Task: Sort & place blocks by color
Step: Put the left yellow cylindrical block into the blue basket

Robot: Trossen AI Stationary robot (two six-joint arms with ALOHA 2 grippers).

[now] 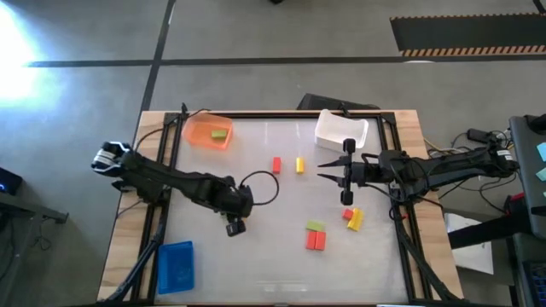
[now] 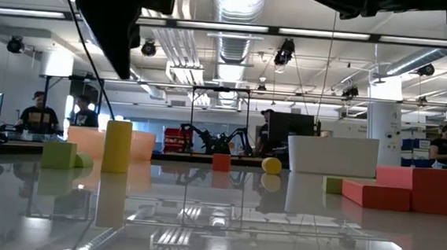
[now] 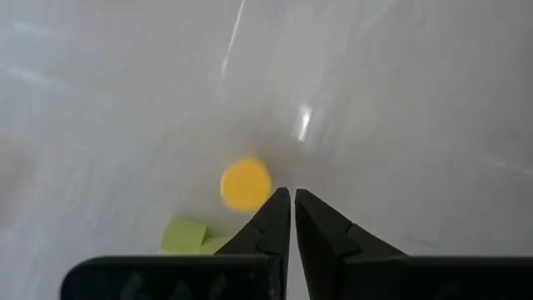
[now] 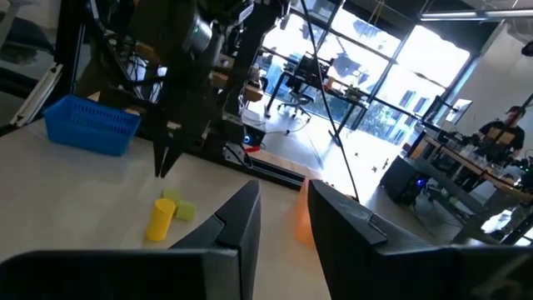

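Standing upright on the near left part of the table [image 1: 281, 273], a yellow cylinder [image 4: 160, 218] has a green block [image 4: 185, 211] just beside it. From above both are hidden by the left gripper [image 1: 235, 227], which hangs right over them, clenched and grasping nothing. They show only from table height and from the wrists, and whether one green piece or two lie there is hard to make out.

Toward the middle, a red block [image 1: 276, 165] and a yellow block [image 1: 300, 165] lie near each other without touching. At the near right, a flat green piece [image 1: 316, 227] touches a red pair [image 1: 316, 241]. Just right of these, a small red piece [image 1: 347, 214] lies against a yellow piece [image 1: 356, 220].

The right gripper [image 1: 319, 166] hovers right of the yellow block, its fingers parted and empty.

The orange tray [image 1: 203, 128] at the far left holds one lone green block [image 1: 220, 134]. The white tray [image 1: 341, 132] stands at the far right, just beyond the right gripper. The blue tray [image 1: 175, 266] at the near left corner is empty.
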